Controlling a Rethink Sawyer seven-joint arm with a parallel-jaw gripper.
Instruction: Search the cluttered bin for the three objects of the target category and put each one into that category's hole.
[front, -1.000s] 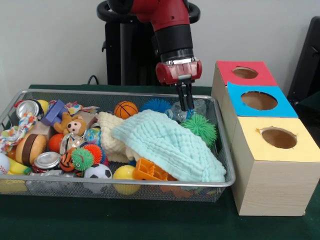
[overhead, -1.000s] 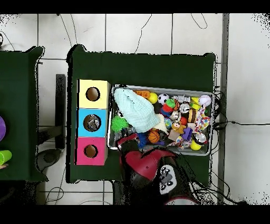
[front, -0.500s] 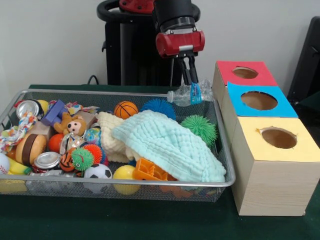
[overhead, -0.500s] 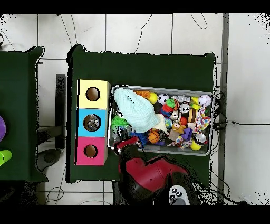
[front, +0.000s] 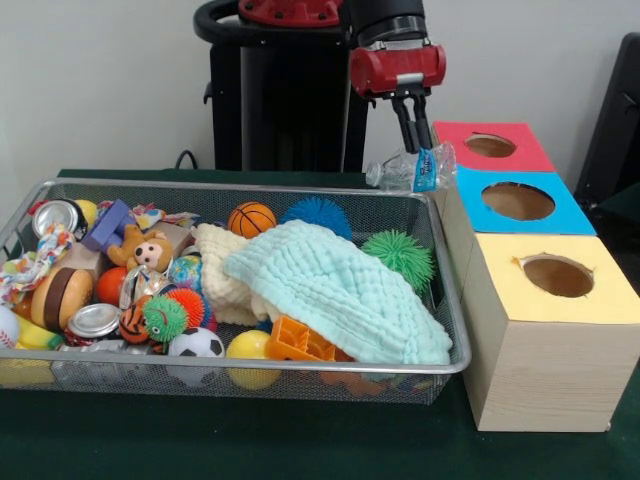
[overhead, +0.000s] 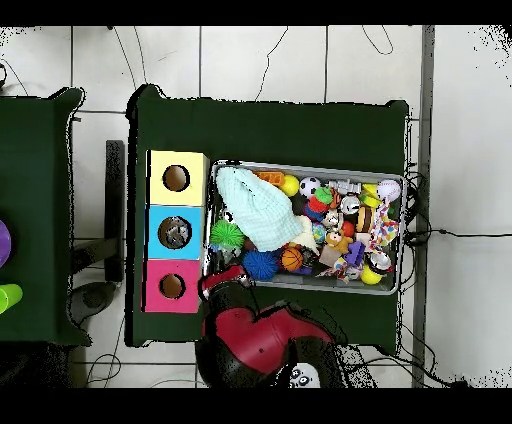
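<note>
Green cloth covers the table (front: 300, 440), and from the front we see the gripper (front: 412, 148) clamped on a plastic bottle (front: 412, 169). Half a second ago the bottle hung over the basket (front: 445, 290); now it is higher and further over, beside the red box (front: 470, 160), so we judge a drop into a hole comes next. From above, we find the arm (overhead: 255, 345) shifted toward the pink-red box (overhead: 172, 287), bottle hidden.

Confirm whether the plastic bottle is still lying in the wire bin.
No: the tool holds the plastic bottle in the air, above the wire bin's far corner, beside the red-topped box.
</note>
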